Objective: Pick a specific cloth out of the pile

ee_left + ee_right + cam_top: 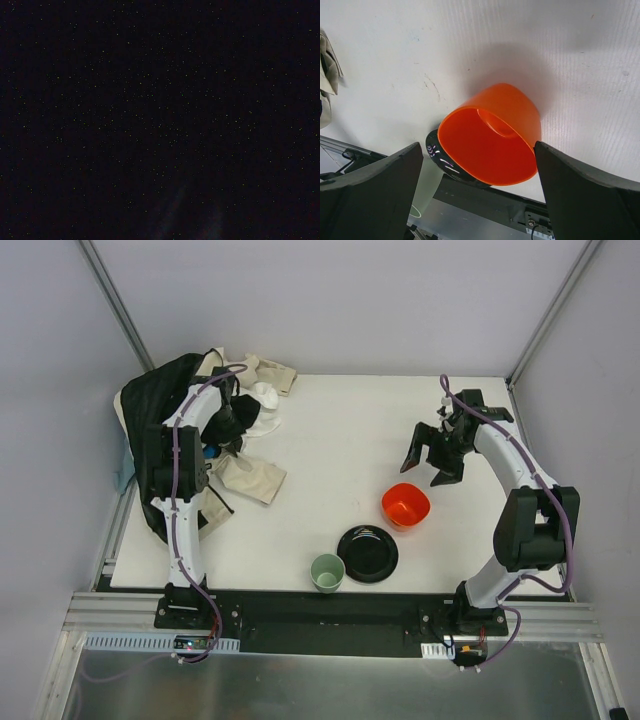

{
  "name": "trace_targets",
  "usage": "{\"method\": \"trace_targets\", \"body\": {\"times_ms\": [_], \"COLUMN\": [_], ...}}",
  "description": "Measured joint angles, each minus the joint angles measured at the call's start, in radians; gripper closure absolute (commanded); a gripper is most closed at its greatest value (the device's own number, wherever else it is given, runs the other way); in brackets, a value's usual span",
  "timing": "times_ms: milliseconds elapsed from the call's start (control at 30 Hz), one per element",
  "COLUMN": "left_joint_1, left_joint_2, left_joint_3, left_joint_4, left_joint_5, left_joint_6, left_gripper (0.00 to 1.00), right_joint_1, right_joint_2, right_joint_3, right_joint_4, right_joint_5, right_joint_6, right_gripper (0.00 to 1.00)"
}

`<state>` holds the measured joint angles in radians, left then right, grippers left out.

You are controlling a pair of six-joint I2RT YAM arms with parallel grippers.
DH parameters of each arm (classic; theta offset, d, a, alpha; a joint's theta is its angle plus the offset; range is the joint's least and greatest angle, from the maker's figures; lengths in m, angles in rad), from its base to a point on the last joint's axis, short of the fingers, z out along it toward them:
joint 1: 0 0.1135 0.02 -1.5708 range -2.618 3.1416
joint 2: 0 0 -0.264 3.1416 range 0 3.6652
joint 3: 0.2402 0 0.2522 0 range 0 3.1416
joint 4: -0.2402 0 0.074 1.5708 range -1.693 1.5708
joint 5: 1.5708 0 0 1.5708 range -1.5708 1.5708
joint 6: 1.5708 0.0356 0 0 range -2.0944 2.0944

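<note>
Reaching down into the pile (170,390), left claw (228,435) clamped shut, right claw (426,468) hovering wide open beside orange bowl (405,505).

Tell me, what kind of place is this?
Probably a robot lab's test bench: a left arm and right arm bolted to a metal rail, a white table inside plain walls, and a pile of cloths laid out for practice.

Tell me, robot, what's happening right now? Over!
Left gripper shut, down in heap of mixed fabrics, catch unseen. Right gripper open above white table. Orange-red cloth not visible.
</note>
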<state>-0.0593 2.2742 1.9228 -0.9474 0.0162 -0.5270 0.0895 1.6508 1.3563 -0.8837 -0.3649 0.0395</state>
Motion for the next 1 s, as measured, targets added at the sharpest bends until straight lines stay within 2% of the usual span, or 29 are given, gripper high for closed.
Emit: {"method": "trace_targets", "body": {"times_ms": [300,667,833,1000], "left_joint_1": [-0.045,-0.057,-0.034,0.061], "left_joint_2": [-0.002,-0.018,-0.099,-0.187], "left_joint_3": [0.059,0.449,0.47,0.466], "left_joint_4": [-0.008,-0.014,0.01,0.036], "left_joint_5": [0.042,0.144,0.15,0.131], "left_joint_6": [0.061,0.096,0.098,0.085], "left_gripper": [1.0,1.0,1.0,1.0], "right_joint_1": [0.0,0.0,0.0,0.012], "right_joint_2": [0.001,0.001,0.001,0.004], "right_joint_3": [0.014,0.032,0.05,0.08], "right_joint_4": [-0.002,-0.005,-0.012,-0.018], "right_joint_5": [-0.007,-0.011,-0.011,-0.011], "right_joint_6": [0.0,0.0,-0.001,-0.001], "right_gripper": [0.04,0.04,0.04,0.04]}}
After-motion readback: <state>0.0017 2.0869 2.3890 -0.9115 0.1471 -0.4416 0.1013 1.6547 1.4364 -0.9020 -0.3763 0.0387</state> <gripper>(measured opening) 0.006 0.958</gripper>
